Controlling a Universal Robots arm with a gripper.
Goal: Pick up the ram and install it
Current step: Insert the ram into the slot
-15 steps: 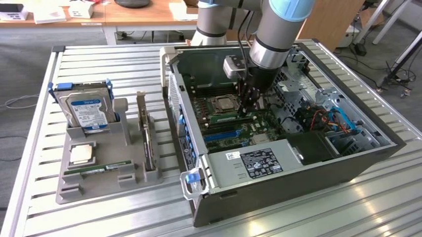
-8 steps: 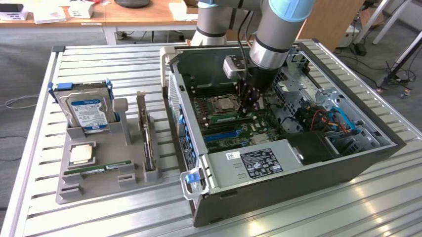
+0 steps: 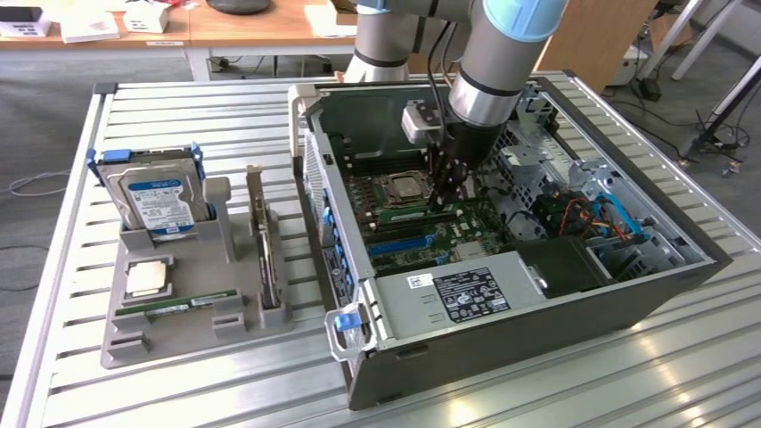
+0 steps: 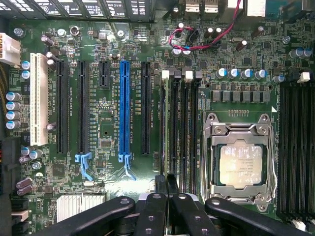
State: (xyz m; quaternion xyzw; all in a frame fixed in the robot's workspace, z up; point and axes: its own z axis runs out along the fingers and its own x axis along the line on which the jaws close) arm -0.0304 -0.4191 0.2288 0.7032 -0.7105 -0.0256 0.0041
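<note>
On a slatted aluminium table, an open computer case is laid on its side, its motherboard exposed. The ram is seen edge-on along the memory slot farthest from the processor socket. The gripper is poised right at the ram's end, fingers drawn all but together, though whether the stick is pinched cannot be made out. Well apart, on the exterior view's left, a hard drive and a loose processor chip are kept in a grey fixture tray.
</note>
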